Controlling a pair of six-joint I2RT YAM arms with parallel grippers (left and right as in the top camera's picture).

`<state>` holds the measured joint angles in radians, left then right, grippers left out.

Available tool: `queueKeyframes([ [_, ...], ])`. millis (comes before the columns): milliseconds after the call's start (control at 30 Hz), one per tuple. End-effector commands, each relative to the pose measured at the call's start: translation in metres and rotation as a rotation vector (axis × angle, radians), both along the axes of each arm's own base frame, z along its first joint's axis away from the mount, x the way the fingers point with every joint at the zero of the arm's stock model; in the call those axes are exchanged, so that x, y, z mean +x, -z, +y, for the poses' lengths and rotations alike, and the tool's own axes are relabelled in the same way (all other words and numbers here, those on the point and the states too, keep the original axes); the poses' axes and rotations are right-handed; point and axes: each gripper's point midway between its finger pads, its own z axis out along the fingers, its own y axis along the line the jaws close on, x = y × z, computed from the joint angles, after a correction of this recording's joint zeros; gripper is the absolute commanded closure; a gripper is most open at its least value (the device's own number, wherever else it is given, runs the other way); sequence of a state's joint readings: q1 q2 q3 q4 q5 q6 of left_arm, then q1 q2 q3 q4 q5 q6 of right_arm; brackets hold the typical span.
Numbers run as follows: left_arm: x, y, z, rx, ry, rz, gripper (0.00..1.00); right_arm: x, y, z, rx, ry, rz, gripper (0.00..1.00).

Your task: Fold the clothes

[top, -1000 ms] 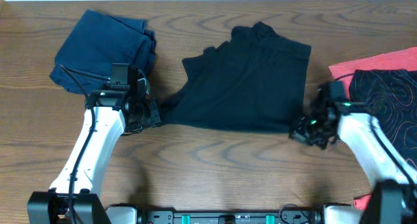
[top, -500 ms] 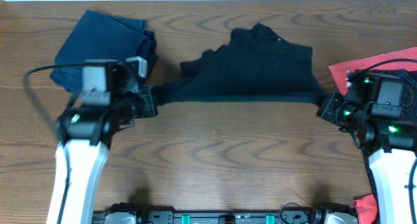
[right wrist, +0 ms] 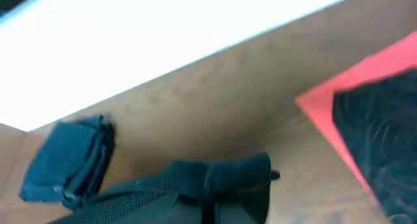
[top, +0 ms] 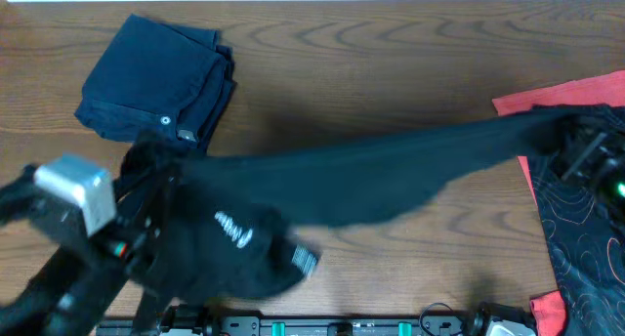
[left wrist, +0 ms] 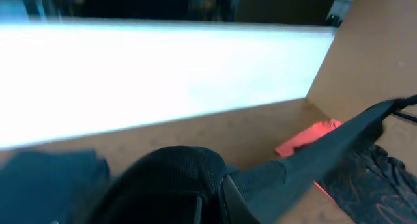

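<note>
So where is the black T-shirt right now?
Overhead view: the black T-shirt hangs stretched across the table's middle, running from below the folded navy garment on the left to the red cloth on the right.

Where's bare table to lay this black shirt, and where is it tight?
The widest bare table lies at the back, between the folded navy garment and the red cloth. A strip shows in front of the black shirt, right of centre. Crowded: the right edge, with red cloth and a patterned dark garment; the front left, under the shirt's hanging end.
</note>
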<state>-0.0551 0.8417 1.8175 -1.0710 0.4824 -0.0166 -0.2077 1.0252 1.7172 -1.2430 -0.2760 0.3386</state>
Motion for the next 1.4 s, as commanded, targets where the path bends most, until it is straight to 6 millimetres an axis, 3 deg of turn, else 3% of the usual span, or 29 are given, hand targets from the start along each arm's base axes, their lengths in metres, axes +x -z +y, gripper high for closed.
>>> queueKeyframes([
  [0,0.005,-0.008,0.011,0.063,-0.063,-0.042,0.94,-0.012,-0.025,-0.013,-0.061,0.067,-0.058,0.99],
  [100,0.021,0.004,0.021,0.088,-0.121,0.015,0.94,-0.012,-0.027,-0.014,-0.062,0.069,-0.062,0.99],
  [200,0.054,0.023,0.024,0.114,-0.144,0.113,0.94,0.002,-0.02,-0.017,-0.056,0.069,-0.028,0.99],
  [333,0.124,0.059,0.019,0.139,-0.121,0.264,0.94,0.039,-0.004,-0.025,-0.044,0.065,0.028,0.99],
  [367,0.153,0.07,0.012,0.137,-0.087,0.292,0.94,0.061,0.0,-0.028,-0.037,0.055,0.032,0.99],
  [400,0.169,0.073,0.006,0.127,-0.06,0.296,0.94,0.071,0.0,-0.029,-0.034,0.048,0.024,0.99],
  [433,0.187,0.075,0.001,0.116,-0.033,0.289,0.94,0.093,-0.003,-0.03,-0.037,0.025,-0.012,0.99],
  [500,0.22,0.062,-0.007,0.1,0.0,0.227,0.94,0.125,-0.015,-0.031,-0.039,-0.01,-0.098,0.99],
  [567,0.236,0.03,-0.012,0.086,0.024,0.135,0.94,0.146,-0.033,-0.027,-0.072,-0.09,-0.205,0.99],
  [700,0.226,-0.033,-0.016,0.099,0.051,-0.031,0.94,0.151,-0.059,-0.045,-0.097,-0.041,-0.291,0.99],
  [767,0.216,-0.045,-0.016,0.12,0.053,-0.064,0.94,0.146,-0.062,-0.059,-0.118,-0.011,-0.291,0.99],
  [833,0.211,-0.039,-0.016,0.133,0.058,-0.035,0.94,0.143,-0.054,-0.068,-0.131,0.006,-0.259,0.99],
  [933,0.209,-0.003,-0.015,0.162,0.075,0.104,0.94,0.142,-0.029,-0.076,-0.139,0.023,-0.17,0.99],
  [1100,0.212,0.102,-0.004,0.239,0.06,0.499,0.94,0.143,0.036,-0.081,-0.136,-0.002,0.057,0.99],
  [1267,0.203,0.209,-0.006,0.246,0.115,0.918,0.94,0.139,0.132,-0.073,-0.076,-0.091,0.368,0.99],
  [1367,0.193,0.262,-0.011,0.257,0.147,1.104,0.94,0.125,0.189,-0.067,-0.032,-0.137,0.539,0.99],
])
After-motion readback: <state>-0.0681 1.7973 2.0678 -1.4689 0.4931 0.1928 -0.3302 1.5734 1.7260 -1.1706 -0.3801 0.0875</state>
